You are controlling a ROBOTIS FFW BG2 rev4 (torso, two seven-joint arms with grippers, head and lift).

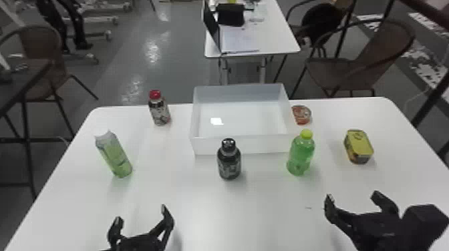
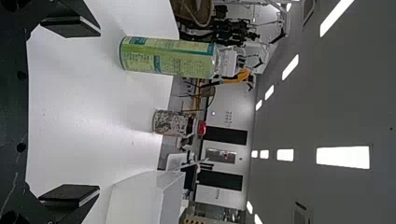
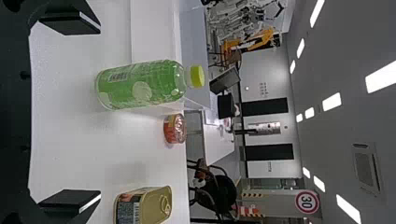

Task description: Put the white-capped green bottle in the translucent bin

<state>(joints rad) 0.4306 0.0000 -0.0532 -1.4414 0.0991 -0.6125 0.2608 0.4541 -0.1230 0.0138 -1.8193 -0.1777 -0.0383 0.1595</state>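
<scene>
Looks pre-grasp: my left gripper (image 1: pixel 141 213) and right gripper (image 1: pixel 353 197) both wide open, empty, my side of the translucent bin (image 1: pixel 260 145). White-capped green bottle (image 1: pixel 115 155) upright, left of bin; left should straddle it next.

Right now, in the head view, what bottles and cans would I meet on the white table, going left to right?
White-capped green bottle, red-capped bottle, dark bottle with a black cap, green bottle with a yellow-green cap, small round orange-lidded can, yellow-topped rectangular can.
</scene>
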